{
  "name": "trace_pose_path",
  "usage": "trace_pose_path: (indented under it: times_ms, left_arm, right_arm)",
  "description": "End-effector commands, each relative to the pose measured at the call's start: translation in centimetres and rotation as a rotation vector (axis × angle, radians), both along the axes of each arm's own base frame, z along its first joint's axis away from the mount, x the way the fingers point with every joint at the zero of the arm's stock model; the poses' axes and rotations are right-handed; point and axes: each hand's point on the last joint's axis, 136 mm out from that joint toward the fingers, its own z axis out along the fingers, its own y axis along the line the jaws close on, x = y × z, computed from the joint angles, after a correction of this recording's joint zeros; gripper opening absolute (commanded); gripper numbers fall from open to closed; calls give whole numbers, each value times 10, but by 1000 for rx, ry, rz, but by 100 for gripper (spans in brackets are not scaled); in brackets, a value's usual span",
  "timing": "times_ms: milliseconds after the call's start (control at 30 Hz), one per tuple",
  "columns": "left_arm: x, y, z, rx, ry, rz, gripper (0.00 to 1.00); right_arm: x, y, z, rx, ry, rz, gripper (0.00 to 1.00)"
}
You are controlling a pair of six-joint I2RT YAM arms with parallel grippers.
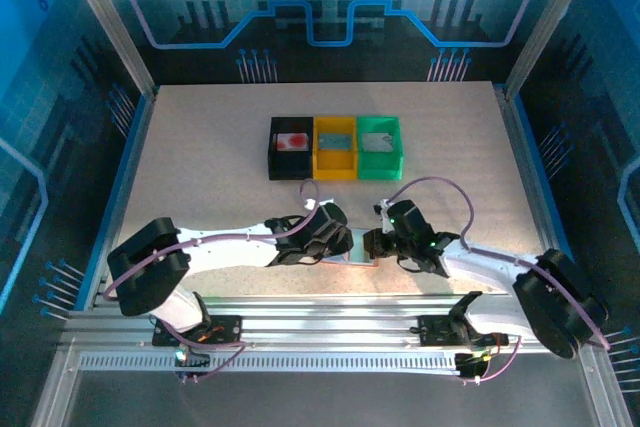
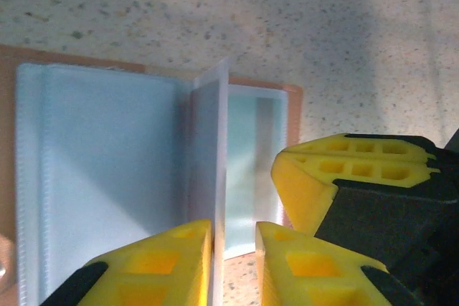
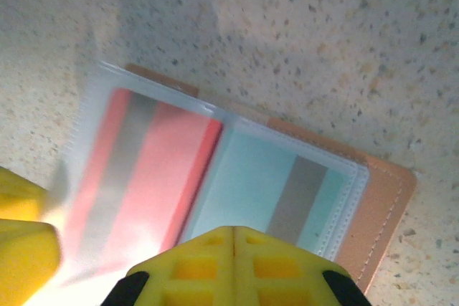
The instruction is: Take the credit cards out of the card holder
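1. Speckled beige table carries the work area. A row of bins sits at upper centre of the top view, well apart from both arms.
2. The card holder lies open and flat at lower centre of that view, between my two grippers.
3. My right gripper has its jaws fully together and holds nothing. Its tips sit over the near edge of the card holder. I judge that they pin it down, but contact cannot be confirmed.
4. In the right wrist view the red card lies to the left and the teal card to the right. Both are inside clear sleeves. The holder's long axis runs from upper left to lower right of that frame.
5. My left gripper has its jaws narrowly apart. A clear sleeve leaf stands on edge in the gap.
6. The leaf lies against the left-hand finger, with a thin gap on the other side. I judge it straddled, not yet clamped.
7. Key relation: the leaf's long edge runs straight up the left wrist frame, in line with the jaw gap.
8. My left gripper is at the red-card end and is the nearer arm for that card.
9. The leaf shows edge-on, so I cannot tell whether it holds a card.
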Motion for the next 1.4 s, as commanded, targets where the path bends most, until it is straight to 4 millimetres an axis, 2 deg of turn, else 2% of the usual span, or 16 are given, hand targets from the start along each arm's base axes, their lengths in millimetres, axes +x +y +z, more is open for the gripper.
trace_pose_path:
  times_ms: [0,333,567,767,933,1100,1267,1300,1367]
  left_arm:
    - [1,-19,7,-37,-2,-28,20]
    - [1,-43,-7,-51,35,-60,20]
    - [1,-53,-11,-71,47,-66,19]
    - [4,-52,7,-86,-1,-74,20]
    - [8,-48,27,-90,-67,-89,27]
    - [9,-39,33,-47,-96,-94,38]
    - [12,-28,50,-13,-152,-93,60]
    - [13,-23,55,4,-177,-91,68]
    - [17,-11,66,42,-227,-75,97]
  right_arm:
    - [2,-11,5,-10,-29,-42,0]
    - [6,-38,20,8,-101,-152,0]
    - [7,-54,26,26,-132,-216,0]
    - [7,-48,24,41,-113,-190,0]
    - [7,-39,21,54,-86,-150,0]
    - [7,-38,20,56,-84,-149,0]
    - [7,-38,21,60,-88,-147,0]
    - [7,-37,20,60,-87,-143,0]
    - [7,-35,20,62,-82,-136,0]
